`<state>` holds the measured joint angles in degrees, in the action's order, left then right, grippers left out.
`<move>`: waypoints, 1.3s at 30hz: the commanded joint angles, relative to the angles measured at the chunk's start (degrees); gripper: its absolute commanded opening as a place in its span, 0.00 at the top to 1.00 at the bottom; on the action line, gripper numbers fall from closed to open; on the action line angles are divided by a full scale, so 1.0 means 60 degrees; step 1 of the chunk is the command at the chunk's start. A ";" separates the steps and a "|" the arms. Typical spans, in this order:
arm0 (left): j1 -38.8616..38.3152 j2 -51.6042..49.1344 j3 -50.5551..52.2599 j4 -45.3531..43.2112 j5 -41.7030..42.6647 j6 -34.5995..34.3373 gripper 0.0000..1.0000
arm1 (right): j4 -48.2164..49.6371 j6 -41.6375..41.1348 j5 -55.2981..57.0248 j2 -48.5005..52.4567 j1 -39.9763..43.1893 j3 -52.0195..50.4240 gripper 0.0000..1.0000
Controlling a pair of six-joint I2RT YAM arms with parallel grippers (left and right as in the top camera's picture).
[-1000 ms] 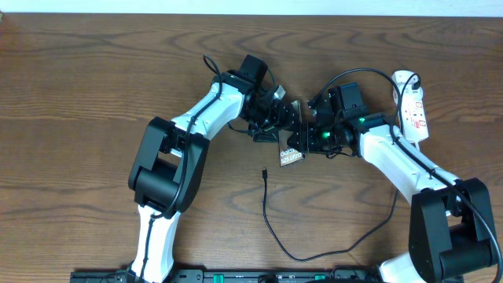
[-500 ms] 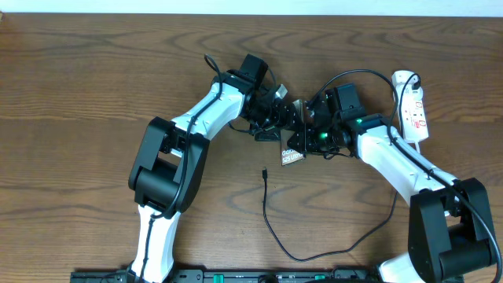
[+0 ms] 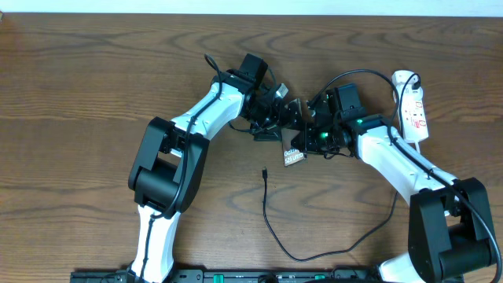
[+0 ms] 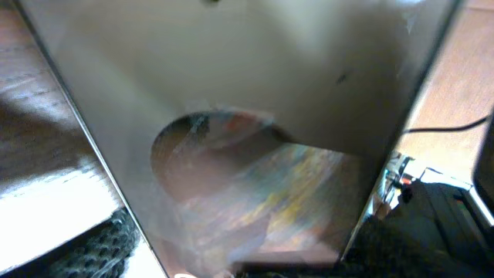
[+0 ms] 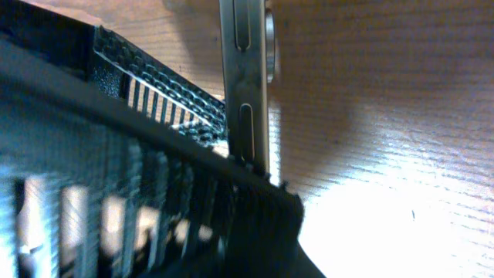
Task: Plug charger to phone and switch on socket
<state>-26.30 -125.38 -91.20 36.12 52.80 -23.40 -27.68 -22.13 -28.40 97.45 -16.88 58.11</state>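
The phone is held tilted above the table between the two grippers, its white text facing up. My right gripper is shut on its thin edge; in the right wrist view the phone stands edge-on and ends at my dark finger. My left gripper stands open around it. The phone's screen fills the left wrist view, and a light gap shows beside the meshed left pad. The charger lies loose on the wood, with its plug tip below the phone. The socket lies at the far right.
The charger's black cable loops across the near middle of the table and runs up toward the right arm. A white cord and a black plug sit on the socket. The left arm stretches over the left centre.
The right gripper's jaws have closed on the phone and the left gripper's jaws have widened. The phone has tipped and turned slightly. The charger has not moved.
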 commanded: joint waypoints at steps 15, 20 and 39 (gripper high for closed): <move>0.0342 -0.0047 0.0018 -0.2433 0.4564 -0.0401 0.19 | 0.1042 0.0237 -0.4058 -0.0069 0.1282 0.0073 0.99; 0.0353 -0.0047 0.0018 -0.4339 0.6167 -0.0867 0.30 | 0.1800 0.0146 -0.5002 -0.0069 0.1636 0.0073 0.99; 0.0273 0.0630 0.0018 -0.9311 0.6204 -0.5195 0.69 | 0.3340 -0.0892 -0.5078 -0.0069 0.1555 0.0073 0.99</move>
<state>-21.26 -126.98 -89.45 -18.13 85.86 -47.92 -9.21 -25.10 -61.52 96.03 -5.15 58.83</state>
